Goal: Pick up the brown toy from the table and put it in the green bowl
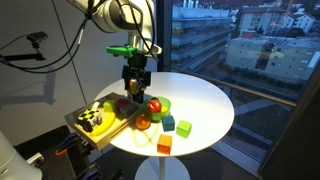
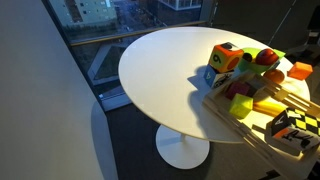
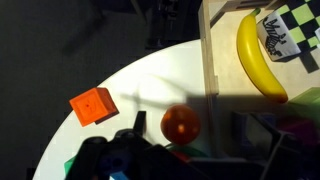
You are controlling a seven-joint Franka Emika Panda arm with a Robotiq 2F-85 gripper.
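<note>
The claw (image 1: 135, 82) is being held over the surface (image 1: 205, 100); it is fully opened. A dark lump, apparently the brown toy (image 1: 126, 103), is being shown just beneath it, near the green bowl (image 1: 166, 103), which is being partly hidden by a red ball (image 1: 154, 106).

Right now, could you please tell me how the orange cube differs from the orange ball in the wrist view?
The small orange cube is flat-faced and sharp-edged; the orange ball is round. The cube sits well away from the wooden tray; the ball lies much nearer it. Both are orange, similar in size, resting on the white table.
</note>
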